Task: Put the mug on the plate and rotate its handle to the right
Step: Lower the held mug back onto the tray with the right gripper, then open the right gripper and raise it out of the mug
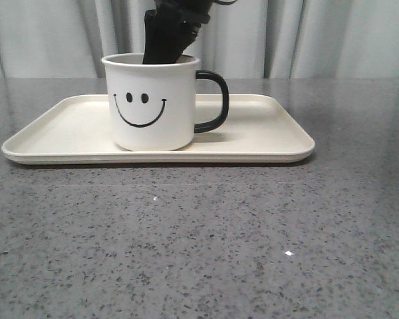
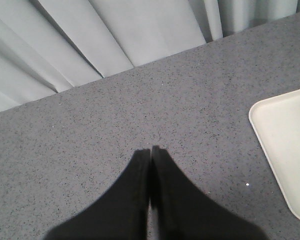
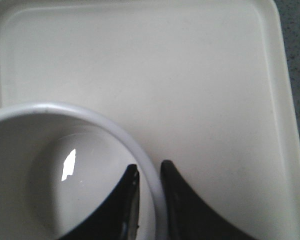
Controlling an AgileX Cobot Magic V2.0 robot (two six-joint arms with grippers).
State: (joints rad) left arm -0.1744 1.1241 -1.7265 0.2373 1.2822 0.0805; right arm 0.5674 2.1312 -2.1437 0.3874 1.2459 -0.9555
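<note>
A grey speckled stone-look tabletop (image 1: 199, 252) fills the front view from 3 o'clock round to 9 o'clock, with small glints of light on it toward 5 o'clock. Behind it, from 10 to 2 o'clock, pale grey pleated curtains (image 1: 332, 36) hang in vertical folds.

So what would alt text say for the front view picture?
A white smiley-face mug stands on a cream tray, its black handle pointing right. A black robot claw reaches down over its rim. Grey speckled table, pale curtains behind.
</note>
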